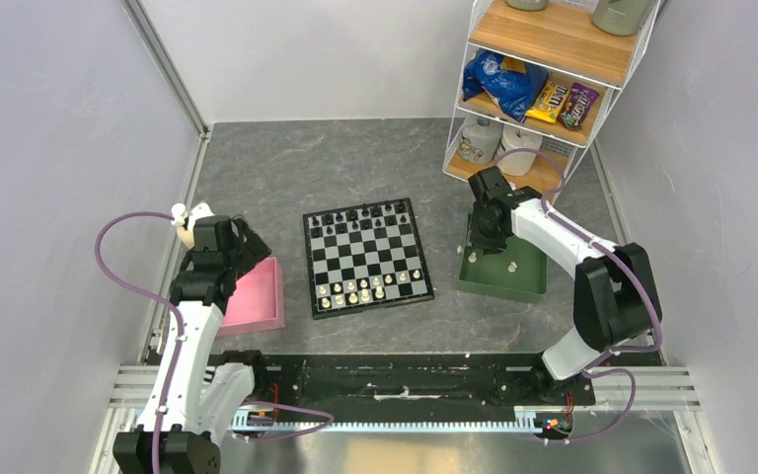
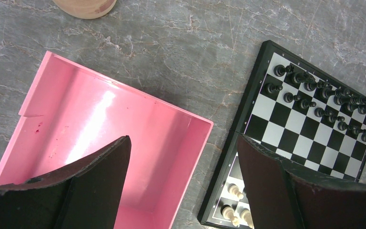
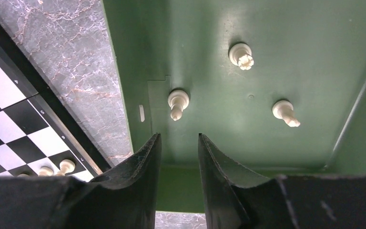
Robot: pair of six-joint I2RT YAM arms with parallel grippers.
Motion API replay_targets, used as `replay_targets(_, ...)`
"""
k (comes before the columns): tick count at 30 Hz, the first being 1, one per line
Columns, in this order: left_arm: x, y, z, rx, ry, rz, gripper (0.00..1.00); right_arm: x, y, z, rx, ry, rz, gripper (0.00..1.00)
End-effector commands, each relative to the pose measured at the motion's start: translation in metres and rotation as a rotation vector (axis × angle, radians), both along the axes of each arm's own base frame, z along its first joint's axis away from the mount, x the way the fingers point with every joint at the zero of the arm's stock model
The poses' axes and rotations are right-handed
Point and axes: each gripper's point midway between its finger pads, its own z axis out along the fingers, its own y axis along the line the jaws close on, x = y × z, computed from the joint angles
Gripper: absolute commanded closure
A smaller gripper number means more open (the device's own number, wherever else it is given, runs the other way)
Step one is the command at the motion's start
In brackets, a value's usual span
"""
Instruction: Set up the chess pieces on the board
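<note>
My left arm (image 1: 180, 346) and right arm (image 1: 553, 232) wear glossy white link covers between chunky black joint housings, and a thin purple cable (image 1: 98, 249) loops loosely along each from base to wrist. My fingers (image 2: 95, 181) are matte black, wedge-shaped blades, their edges scuffed and slightly ragged up close, with pale flecks along the rims.

Tiny white coordinate marks on board (image 3: 47, 119) border, too blurred to read; "M&M's" legible on the yellow snack bag.
</note>
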Motion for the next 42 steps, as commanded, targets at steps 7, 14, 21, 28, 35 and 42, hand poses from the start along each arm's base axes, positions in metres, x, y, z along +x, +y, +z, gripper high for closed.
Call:
replay_targets(7,0.007,0.001,0.015,0.014,-0.048,-0.016,0.11,0.011,0.005,-0.023,0.018,0.030,0.030,0.63)
replay_targets(14,0.007,0.001,0.014,0.015,-0.045,-0.015,0.11,0.013,0.003,-0.029,0.002,0.041,0.044,0.68)
replay_targets(21,0.007,0.001,0.014,0.015,-0.045,-0.015,0.11,0.010,0.003,-0.027,0.006,0.041,0.059,0.80)
replay_targets(28,0.008,0.000,0.014,0.012,-0.046,-0.018,0.11,0.005,0.002,-0.008,0.015,0.011,0.066,0.87)
replay_targets(35,0.008,0.000,0.014,0.010,-0.044,-0.021,0.11,0.000,-0.003,0.035,0.026,-0.066,0.061,0.87)
replay_targets(42,0.009,-0.001,0.015,0.006,-0.047,-0.024,0.11,-0.009,0.022,0.080,0.146,-0.153,0.103,0.87)
